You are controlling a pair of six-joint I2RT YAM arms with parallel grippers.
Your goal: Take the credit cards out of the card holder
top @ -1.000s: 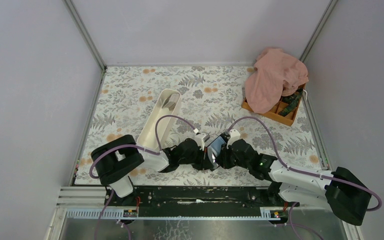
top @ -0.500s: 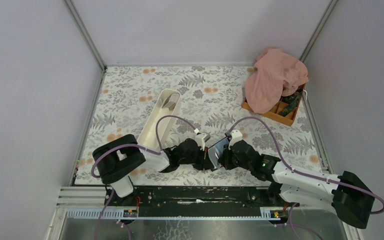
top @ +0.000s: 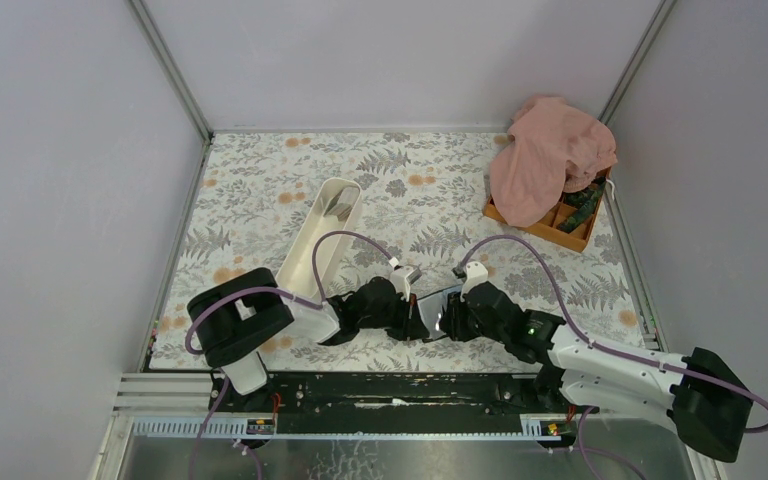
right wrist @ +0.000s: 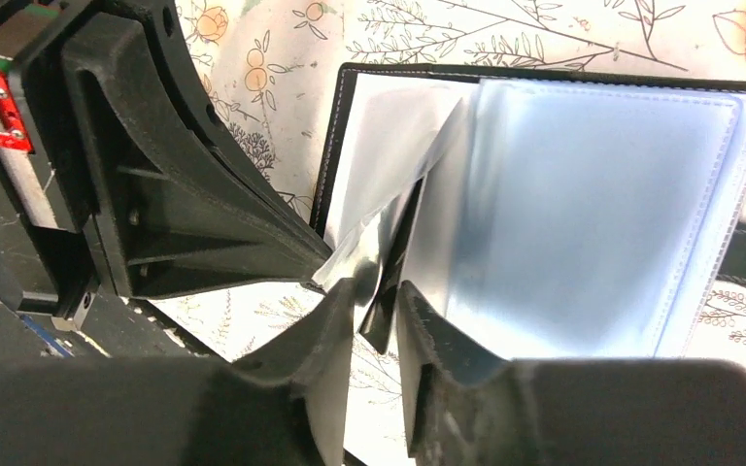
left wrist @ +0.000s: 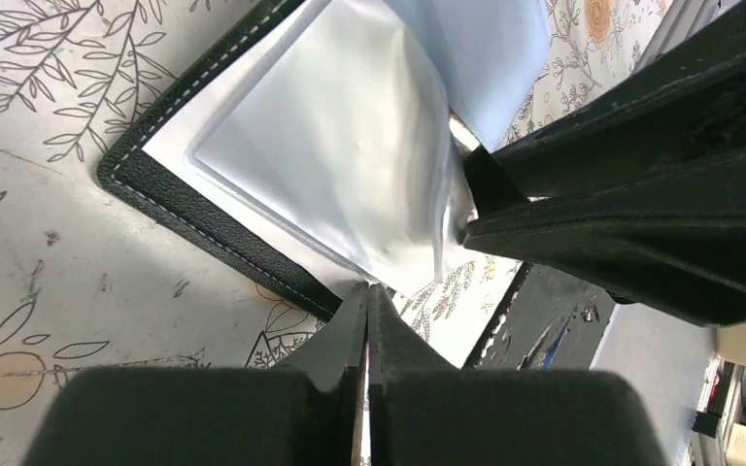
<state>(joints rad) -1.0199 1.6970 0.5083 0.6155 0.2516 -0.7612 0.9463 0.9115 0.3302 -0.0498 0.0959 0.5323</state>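
The card holder [top: 430, 310] is a small black folding wallet. It lies open on the flowered cloth near the front edge, between my two grippers. Its black stitched cover [left wrist: 185, 209] and pale clear sleeves [right wrist: 593, 194] show in both wrist views. My left gripper [left wrist: 367, 288] is shut, its tips pinching the corner of one clear sleeve. My right gripper [right wrist: 379, 291] faces it from the other side, jaws a little apart. A thin dark edge stands in the gap between them. I cannot tell if that edge is a credit card, and no card shows clearly.
A long white tray [top: 325, 240] lies left of centre behind the left arm. A pink cloth [top: 550, 155] drapes over an orange compartment box [top: 565, 228] at the back right. The black front rail [top: 390, 390] runs just before the grippers.
The card holder has dropped from a raised, tilted pose to lower between the grippers. The right gripper's jaws have parted and its arm has slid slightly right. The left gripper stays shut.
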